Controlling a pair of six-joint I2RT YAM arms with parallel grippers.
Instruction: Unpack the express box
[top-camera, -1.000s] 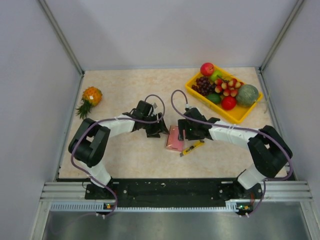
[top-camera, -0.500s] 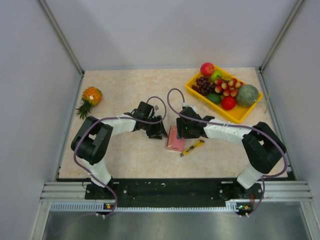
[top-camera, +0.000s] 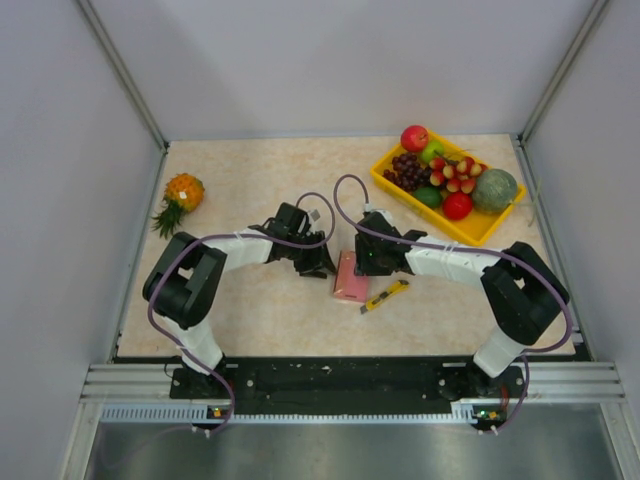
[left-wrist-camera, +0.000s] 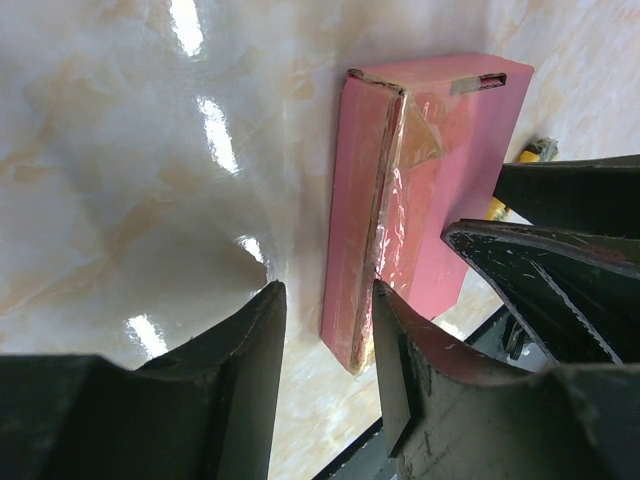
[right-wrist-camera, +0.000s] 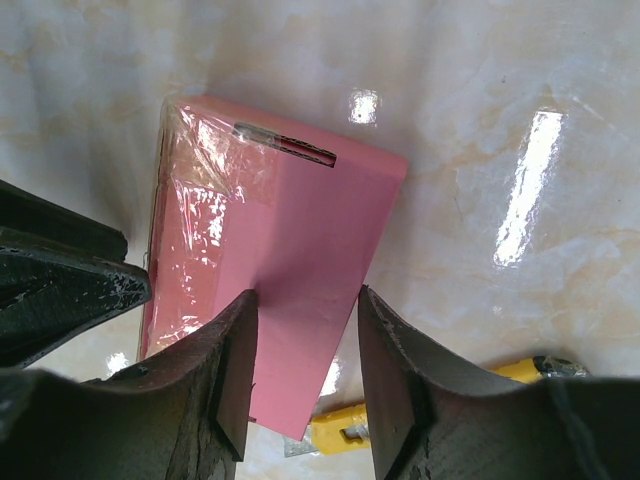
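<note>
The express box is a small flat pink box lying on the table between my two grippers, with clear tape over its seam. My left gripper is open at the box's left edge. In the left wrist view its jaws straddle the box's long side wall, and the right finger is against the top edge. My right gripper is open just above the box's right part, over the pink top.
A yellow utility knife lies just right of the box and shows under my right fingers. A yellow fruit tray stands at the back right. A pineapple lies at the back left.
My right gripper has shifted a little left, closer over the box. The left gripper and the box have hardly moved.
</note>
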